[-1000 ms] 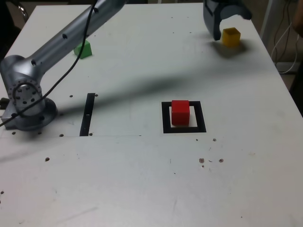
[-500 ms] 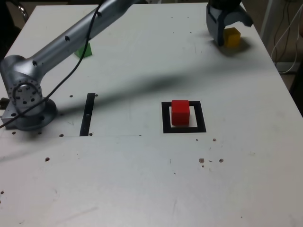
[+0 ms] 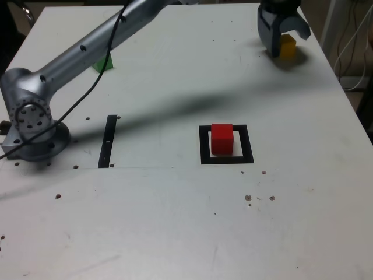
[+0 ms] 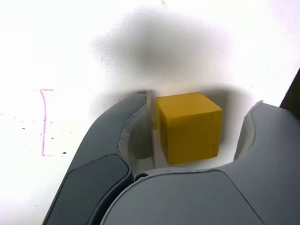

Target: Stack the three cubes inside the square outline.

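Observation:
The yellow cube (image 3: pixel 288 46) (image 4: pixel 189 126) rests on the white table at the far right of the exterior view. My gripper (image 3: pixel 285 41) (image 4: pixel 199 107) is down around it, one finger on each side. In the wrist view one finger (image 4: pixel 133 117) is nearly against the cube, while a gap shows at the other finger (image 4: pixel 251 131), so the jaws are open. The red cube (image 3: pixel 221 139) stands inside the square outline (image 3: pixel 204 146). Partly hidden behind my arm, the green cube (image 3: pixel 105 63) sits at the back left of the exterior view.
A thin black strip (image 3: pixel 108 141) lies on the table beside my arm's base (image 3: pixel 34 125). The table's right edge (image 3: pixel 344 99) runs close past the yellow cube, with cables beyond it. Small dark specks dot the near half of the table.
My gripper has dropped over the yellow cube, and its fingers have drawn in from wide apart to close around it. The red and green cubes have not moved.

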Controlling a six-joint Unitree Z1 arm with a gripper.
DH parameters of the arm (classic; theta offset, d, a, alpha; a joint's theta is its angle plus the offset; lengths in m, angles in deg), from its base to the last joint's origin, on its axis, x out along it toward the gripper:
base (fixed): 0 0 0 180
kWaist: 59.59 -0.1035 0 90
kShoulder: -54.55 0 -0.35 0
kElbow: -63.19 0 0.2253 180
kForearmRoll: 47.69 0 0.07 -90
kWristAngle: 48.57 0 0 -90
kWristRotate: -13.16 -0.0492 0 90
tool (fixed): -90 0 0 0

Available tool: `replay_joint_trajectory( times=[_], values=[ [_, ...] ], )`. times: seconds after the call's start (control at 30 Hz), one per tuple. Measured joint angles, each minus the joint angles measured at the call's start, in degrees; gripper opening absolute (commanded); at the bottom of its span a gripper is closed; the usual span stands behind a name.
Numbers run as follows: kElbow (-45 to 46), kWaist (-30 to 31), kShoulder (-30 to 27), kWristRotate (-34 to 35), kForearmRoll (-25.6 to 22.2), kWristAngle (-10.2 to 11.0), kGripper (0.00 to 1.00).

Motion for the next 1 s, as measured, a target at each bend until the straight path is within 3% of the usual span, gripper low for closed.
replay_joint_trajectory(
  times=[1.0],
  values=[
    [-0.1,0.1,-0.9,0.0,-1.6,-0.6,0.30]
  ],
)
